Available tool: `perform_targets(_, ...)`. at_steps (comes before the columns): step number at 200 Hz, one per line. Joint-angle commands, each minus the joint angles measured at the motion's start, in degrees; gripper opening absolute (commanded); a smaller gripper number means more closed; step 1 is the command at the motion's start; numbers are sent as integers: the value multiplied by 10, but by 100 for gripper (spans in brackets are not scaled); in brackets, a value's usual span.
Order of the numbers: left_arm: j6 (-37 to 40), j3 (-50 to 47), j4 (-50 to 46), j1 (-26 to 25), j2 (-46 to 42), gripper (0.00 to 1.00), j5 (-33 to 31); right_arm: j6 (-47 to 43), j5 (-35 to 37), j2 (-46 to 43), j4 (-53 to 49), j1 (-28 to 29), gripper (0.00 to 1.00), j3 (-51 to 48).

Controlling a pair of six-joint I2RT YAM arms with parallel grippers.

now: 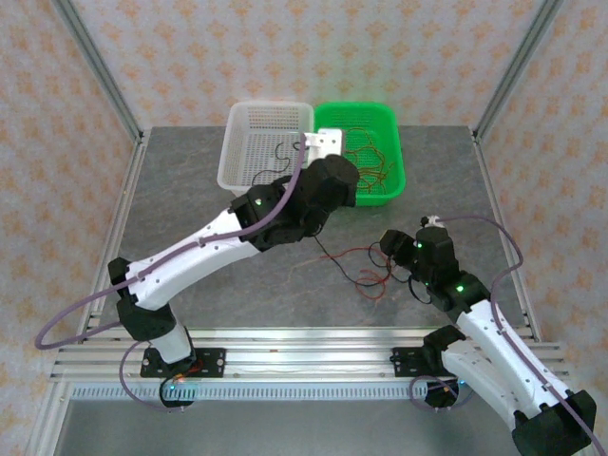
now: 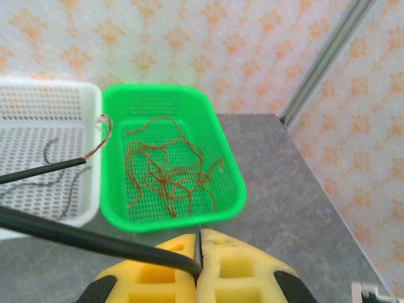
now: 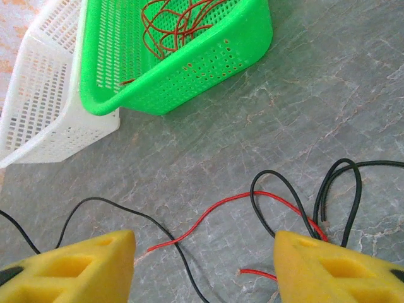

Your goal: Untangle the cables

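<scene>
A loose tangle of red and black cables (image 1: 369,274) lies on the table in front of my right gripper (image 1: 394,249). In the right wrist view that gripper (image 3: 205,255) stands open just above them, with a red cable (image 3: 221,208) and a black cable (image 3: 126,211) crossing on the table between its yellow fingers. My left gripper (image 2: 200,235) is shut on a black cable (image 2: 95,237) that runs off to the left. It hovers by the baskets (image 1: 323,144). Several red cables (image 2: 167,164) lie in the green basket (image 2: 173,218). A few black cables (image 2: 53,173) lie in the white basket (image 2: 95,158).
The white basket (image 1: 233,152) and green basket (image 1: 394,180) stand side by side at the back of the grey table. Metal frame posts rise at the back corners. Bare table lies to the left of and in front of the tangle.
</scene>
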Motion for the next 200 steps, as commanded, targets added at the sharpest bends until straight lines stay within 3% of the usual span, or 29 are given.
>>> perform_targets(1,46,53,-21,19,0,0,-24,-8,-6,-3,5,-2,59,-4)
perform_targets(40,83,98,25,48,-14,0,-9,0,-12,-3,12,-2,59,-11)
perform_targets(90,121,126,73,59,-33,0,-8,40,-80,35,112,22,60,-57)
perform_targets(130,152,140,107,60,-41,0,-16,66,-87,124,210,78,61,-71)
perform_targets(168,169,141,119,62,-44,0,-20,76,-47,235,273,139,59,-42)
perform_targets(200,173,139,120,65,-43,0,-20,86,-38,312,316,179,53,-14)
